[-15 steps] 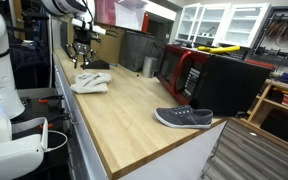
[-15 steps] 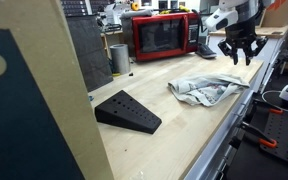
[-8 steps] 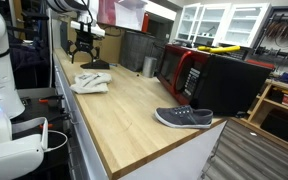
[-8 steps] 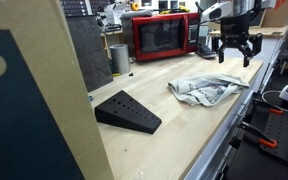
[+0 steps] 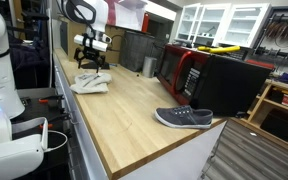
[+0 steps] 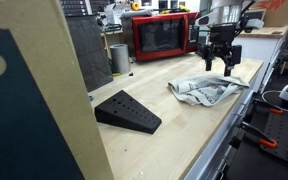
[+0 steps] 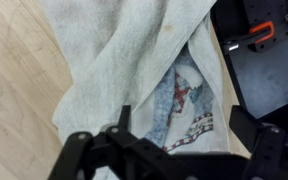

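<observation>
Closest look is the wrist view: the gripper (image 7: 174,162) hangs right above the towel (image 7: 134,60). Its fingers (image 7: 82,150) are spread wide with nothing between them. The towel fills most of that view. Its folds run roughly top to bottom of the picture, and a bit of blue-and-red printed cloth (image 7: 189,100) is tucked into the crease. The towel's right side sits right at the counter edge (image 7: 227,70), with the robot's dark mounting plate past it.

In an exterior view the gripper (image 6: 222,68) hovers over the far end of the towel (image 6: 206,90), clear of it as far as I can tell. The heap is crumpled but longer than wide. It stretches left to right in that picture, and one end is close to the front edge of the countertop (image 6: 184,135).

There's plenty of bare wood inboard of it. The black wedge (image 6: 127,110) sits well apart on the counter, and the metal cup (image 6: 119,58) and red microwave (image 6: 164,35) are back by the wall.

The opposite angle shows the gripper (image 5: 92,62) over the towel (image 5: 90,83) at the far end of the counter. The grey shoe (image 5: 184,118) is way down the near end.
</observation>
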Tool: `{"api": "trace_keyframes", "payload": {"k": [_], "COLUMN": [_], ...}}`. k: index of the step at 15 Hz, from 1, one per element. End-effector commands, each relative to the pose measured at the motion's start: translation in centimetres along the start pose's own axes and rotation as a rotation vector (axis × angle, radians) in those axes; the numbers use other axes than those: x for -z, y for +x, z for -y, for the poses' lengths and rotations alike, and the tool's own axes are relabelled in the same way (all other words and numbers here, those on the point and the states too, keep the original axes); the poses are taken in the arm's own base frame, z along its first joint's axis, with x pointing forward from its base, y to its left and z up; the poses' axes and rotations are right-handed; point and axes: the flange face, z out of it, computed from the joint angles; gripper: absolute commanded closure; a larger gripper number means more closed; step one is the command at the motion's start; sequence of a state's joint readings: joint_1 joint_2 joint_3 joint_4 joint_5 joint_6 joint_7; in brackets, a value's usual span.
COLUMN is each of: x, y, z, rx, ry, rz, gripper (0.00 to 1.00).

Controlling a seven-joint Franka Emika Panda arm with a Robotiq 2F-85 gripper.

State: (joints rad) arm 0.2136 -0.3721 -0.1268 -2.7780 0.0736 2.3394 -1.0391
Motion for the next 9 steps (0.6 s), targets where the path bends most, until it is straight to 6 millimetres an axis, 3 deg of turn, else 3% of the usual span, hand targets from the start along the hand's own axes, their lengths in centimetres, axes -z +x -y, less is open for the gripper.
{"api": "trace_keyframes", "payload": {"k": [1,9], "x": [-2.1,-3.5], "y": [1.5,4.9], "z": [-2.1,-4.5], "rx": [-0.067,-0.178], "ry": [0.015,0.039], "rz": [-0.072,-0.213], "gripper": [0.00,0.00]}}
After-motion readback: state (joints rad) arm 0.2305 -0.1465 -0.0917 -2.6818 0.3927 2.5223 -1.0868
